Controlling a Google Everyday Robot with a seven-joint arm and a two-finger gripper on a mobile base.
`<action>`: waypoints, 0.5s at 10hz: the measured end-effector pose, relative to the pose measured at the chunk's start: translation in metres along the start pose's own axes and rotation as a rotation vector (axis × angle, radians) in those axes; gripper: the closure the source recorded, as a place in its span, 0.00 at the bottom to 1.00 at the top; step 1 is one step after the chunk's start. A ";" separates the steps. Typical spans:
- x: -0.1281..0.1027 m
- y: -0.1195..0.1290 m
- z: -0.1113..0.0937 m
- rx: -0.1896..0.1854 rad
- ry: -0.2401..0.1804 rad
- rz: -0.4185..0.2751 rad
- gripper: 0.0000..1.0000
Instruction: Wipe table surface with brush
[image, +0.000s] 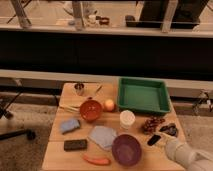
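The table surface (60, 157) is a light tan wooden top crowded with items. My gripper holds the brush (154, 140) above its front right part, black head pointing left. My gripper (169, 144) is at the end of the white arm (184, 154), which comes in from the bottom right corner. It sits right at the brush's right end, low over the table. The arm hides the contact between them.
Purple bowl (126, 149) just left of the brush. Grapes (152, 124) and a dark object (170, 129) behind it. Green tray (142, 95) at back right. White cup (127, 119), grey cloth (102, 136), red bowl (91, 110), sponge (70, 125), black block (75, 144), carrot (97, 160) further left.
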 end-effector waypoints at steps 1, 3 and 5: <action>0.003 -0.002 0.001 0.001 0.005 0.007 1.00; 0.006 -0.003 -0.002 0.002 0.002 0.021 1.00; 0.006 -0.008 -0.014 0.020 -0.022 0.034 1.00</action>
